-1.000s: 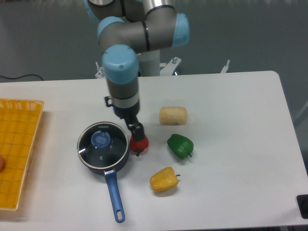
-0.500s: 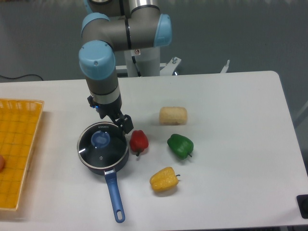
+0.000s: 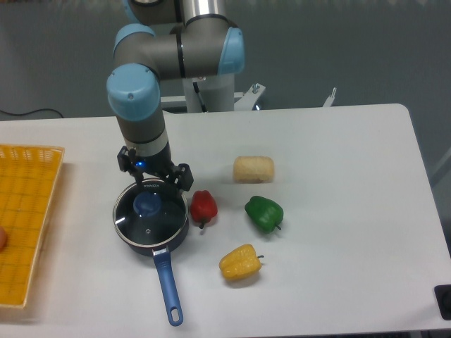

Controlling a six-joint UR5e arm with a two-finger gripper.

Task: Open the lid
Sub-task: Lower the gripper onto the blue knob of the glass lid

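So far nothing of the opening itself is done: the lid (image 3: 151, 215) sits flat and centred on the pan (image 3: 156, 244), its metal rim matching the pan's rim all round, with no tilt or gap to be seen. The gripper (image 3: 150, 187) hangs just over the far edge of the lid, with the blue knob (image 3: 148, 205) a little nearer the camera than the fingertips and below them. Its black body spreads to both sides above the lid, which suggests the fingers stand apart, but the tips are dark against the dark glass and I cannot tell for sure whether they are spread or closed; they do not appear to touch the knob. What remains, as I judge it, is nearly the whole task: bring the fingers over the knob, lower, close on it, lift the lid clear of the pan and set it down. To the gripper's left and slightly nearer the camera lies a red pepper (image 3: 204, 207), close beside the pan; further left are a green pepper (image 3: 264, 213) and a pale roll (image 3: 254, 169), and a yellow pepper (image 3: 240, 263) lies nearer the camera. Far to the gripper's right is a yellow basket (image 3: 28, 218).
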